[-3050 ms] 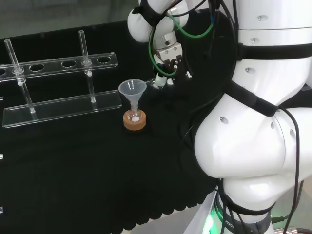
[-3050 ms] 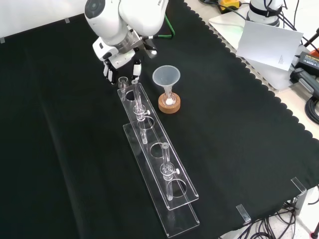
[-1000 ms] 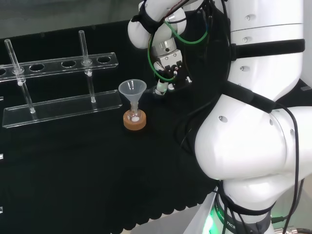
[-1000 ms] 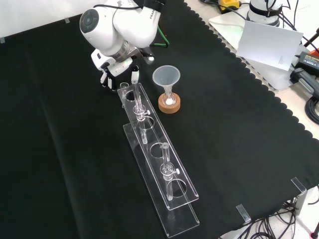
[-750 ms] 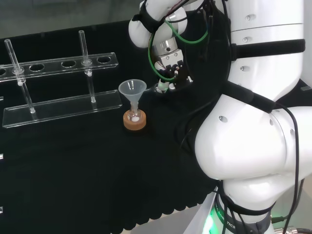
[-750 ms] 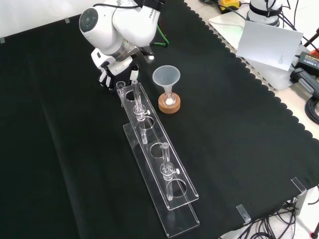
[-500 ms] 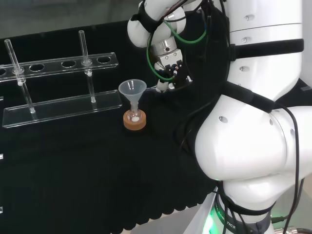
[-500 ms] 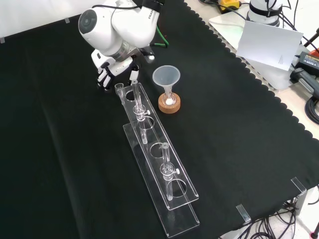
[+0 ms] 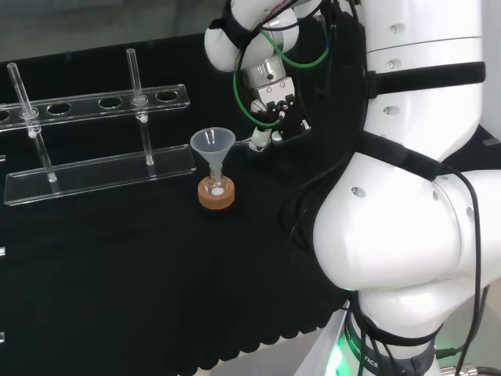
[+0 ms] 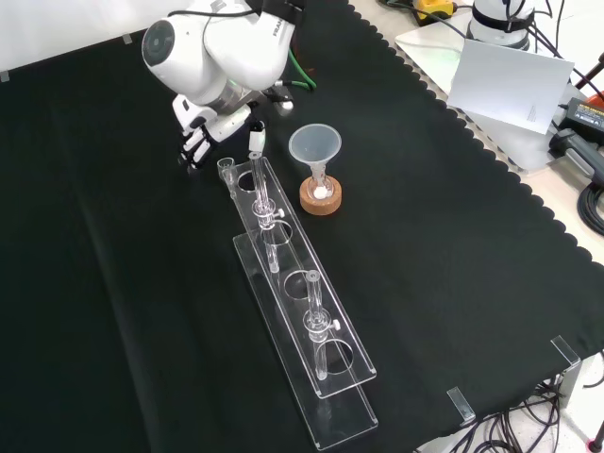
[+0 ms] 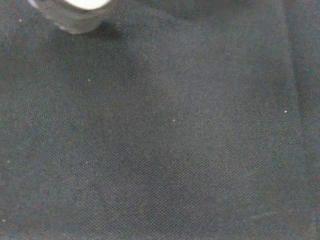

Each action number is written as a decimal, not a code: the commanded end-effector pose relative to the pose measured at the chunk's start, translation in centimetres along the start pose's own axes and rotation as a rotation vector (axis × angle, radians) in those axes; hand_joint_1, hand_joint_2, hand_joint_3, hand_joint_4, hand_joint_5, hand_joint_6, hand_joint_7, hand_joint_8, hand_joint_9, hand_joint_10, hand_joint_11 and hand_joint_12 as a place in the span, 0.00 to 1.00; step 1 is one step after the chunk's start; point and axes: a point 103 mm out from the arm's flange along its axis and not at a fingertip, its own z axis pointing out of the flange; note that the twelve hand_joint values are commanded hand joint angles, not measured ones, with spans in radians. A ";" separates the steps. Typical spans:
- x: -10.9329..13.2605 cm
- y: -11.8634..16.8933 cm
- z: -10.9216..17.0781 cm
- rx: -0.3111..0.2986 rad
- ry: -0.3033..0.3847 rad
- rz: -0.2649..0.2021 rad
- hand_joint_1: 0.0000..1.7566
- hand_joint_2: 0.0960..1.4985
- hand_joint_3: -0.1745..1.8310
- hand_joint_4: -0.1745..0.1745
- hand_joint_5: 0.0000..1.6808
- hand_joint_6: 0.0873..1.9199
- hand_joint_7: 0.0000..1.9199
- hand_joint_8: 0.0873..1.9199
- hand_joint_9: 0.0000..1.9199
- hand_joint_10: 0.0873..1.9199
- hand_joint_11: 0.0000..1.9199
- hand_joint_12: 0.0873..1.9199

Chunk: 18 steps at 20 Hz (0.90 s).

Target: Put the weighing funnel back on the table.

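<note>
Black cloth covers the bench [image 10: 453, 236], with a clear tube rack [image 10: 342, 415] running from near to far in the front view and the funnel [image 10: 314, 146] standing in its flask on a cork ring [image 10: 321, 198] to the right of the rack's far end. What looks like the weighing funnel [image 10: 226, 167], a small clear piece, sits on the cloth just beside that far end, left of the funnel.

The hand [image 10: 209, 121] hangs above and slightly left of it, palm down. Its fingers [image 10: 192, 147] point toward the cloth on one side and the thumb [image 10: 254, 138] on the other. They are spread apart and closed round nothing, with a gap between them and the clear piece.

Judging from that, the set-down itself looks done and the step in hand is the retreat. The next move calls for a straight lift up and away. The thumb should be kept off the nearest rack tube and the fingers off the small piece, which could easily be knocked over.
</note>
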 end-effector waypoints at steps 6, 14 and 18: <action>-2.6 -5.9 -4.7 -0.141 0.049 0.034 0.42 0.48 0.19 0.38 0.15 0.00 0.00 0.27 0.27 0.00 0.10 0.69; -3.3 -10.2 -6.6 -0.181 0.050 0.059 0.42 0.48 0.20 0.39 0.16 0.00 0.00 0.28 0.28 0.00 0.11 0.69; -3.1 -11.9 -7.3 -0.199 0.050 0.047 0.42 0.47 0.20 0.39 0.16 0.00 0.00 0.28 0.28 0.00 0.11 0.69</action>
